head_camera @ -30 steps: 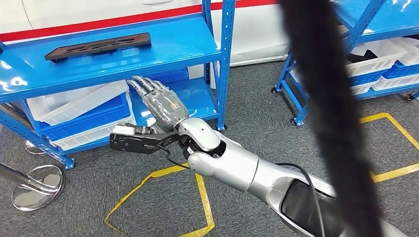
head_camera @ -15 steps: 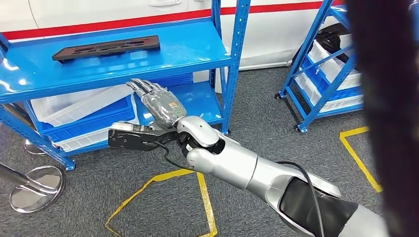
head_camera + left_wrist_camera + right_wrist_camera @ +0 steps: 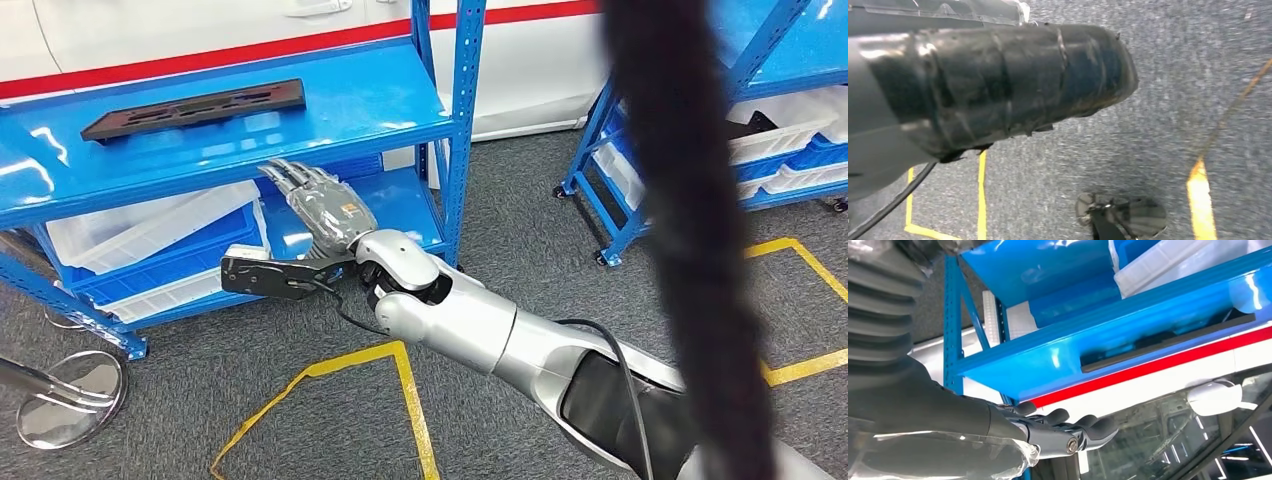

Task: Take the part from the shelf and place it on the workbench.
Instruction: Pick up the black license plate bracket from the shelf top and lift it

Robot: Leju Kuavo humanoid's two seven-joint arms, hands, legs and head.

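The part [image 3: 195, 108], a long flat black plate with cut-outs, lies on the top board of the blue shelf [image 3: 350, 100]. From above in the right wrist view, the part [image 3: 1168, 342] shows as a dark strip at the board's edge. My right hand [image 3: 320, 205] is held out above the level of that board and in front of it, fingers stretched out toward the shelf and holding nothing. In the right wrist view my right hand [image 3: 1048, 432] has its dark fingers straight, apart from the shelf. My left hand [image 3: 998, 85] hangs over the grey floor as a dark wrapped shape, its fingers hidden.
White and blue bins [image 3: 160, 240] fill the lower shelf level behind my right hand. A second blue rack [image 3: 780, 150] with bins stands at the right. Yellow tape [image 3: 400, 370] marks the carpet, and a chrome stand base [image 3: 60, 400] sits at lower left. A blurred dark band [image 3: 680, 250] crosses the head view.
The scene in the head view stays about the same, but the dark band has shifted sideways. My right hand stays stretched out in front of the top board, above its level, and the part has not moved.
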